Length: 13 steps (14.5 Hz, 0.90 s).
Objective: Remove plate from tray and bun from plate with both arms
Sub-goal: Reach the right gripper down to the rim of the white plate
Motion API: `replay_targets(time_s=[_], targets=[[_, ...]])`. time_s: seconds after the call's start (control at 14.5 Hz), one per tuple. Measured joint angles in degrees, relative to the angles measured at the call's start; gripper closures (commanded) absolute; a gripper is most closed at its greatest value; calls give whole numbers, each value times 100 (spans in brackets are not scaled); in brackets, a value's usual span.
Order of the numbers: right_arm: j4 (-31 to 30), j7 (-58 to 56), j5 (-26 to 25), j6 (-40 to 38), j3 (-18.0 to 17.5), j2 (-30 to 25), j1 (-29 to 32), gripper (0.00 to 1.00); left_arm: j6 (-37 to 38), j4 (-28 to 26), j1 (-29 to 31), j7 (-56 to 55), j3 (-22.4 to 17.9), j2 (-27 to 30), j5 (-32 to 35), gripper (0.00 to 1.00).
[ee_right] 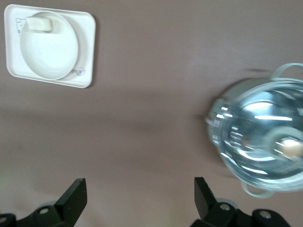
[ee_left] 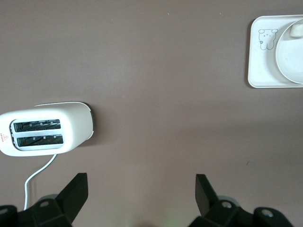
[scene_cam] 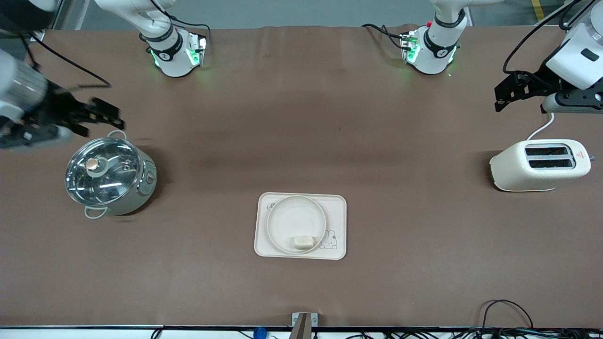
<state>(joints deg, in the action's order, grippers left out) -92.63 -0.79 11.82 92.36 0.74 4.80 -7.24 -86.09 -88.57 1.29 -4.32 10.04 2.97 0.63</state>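
The round cream plate (scene_cam: 296, 225) sits on the rectangular rabbit tray (scene_cam: 337, 207) at the table's middle, near the front camera. The small pale bun (scene_cam: 303, 241) lies in the plate at its nearer rim. The plate also shows in the left wrist view (ee_left: 289, 54) and the right wrist view (ee_right: 47, 49), with the bun (ee_right: 39, 23) on it. My left gripper (scene_cam: 506, 94) is open and empty, up over the table by the toaster. My right gripper (scene_cam: 106, 114) is open and empty, up over the table by the pot.
A cream toaster (scene_cam: 541, 165) with its white cord stands at the left arm's end of the table. A steel pot with a glass lid (scene_cam: 108, 175) stands at the right arm's end. Cables lie along the table's front edge.
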Motion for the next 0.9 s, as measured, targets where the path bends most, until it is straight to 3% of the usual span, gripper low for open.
replay_targets(time_s=[0.48,0.9], targets=[[-18,445,1214,1841,-12,1873,-696,0,0,8,4,0,0,-10,0,0],[77,1586,1574,3894,-23,3150,-1754,0,0,12,8,0,-1,-11,0,0]])
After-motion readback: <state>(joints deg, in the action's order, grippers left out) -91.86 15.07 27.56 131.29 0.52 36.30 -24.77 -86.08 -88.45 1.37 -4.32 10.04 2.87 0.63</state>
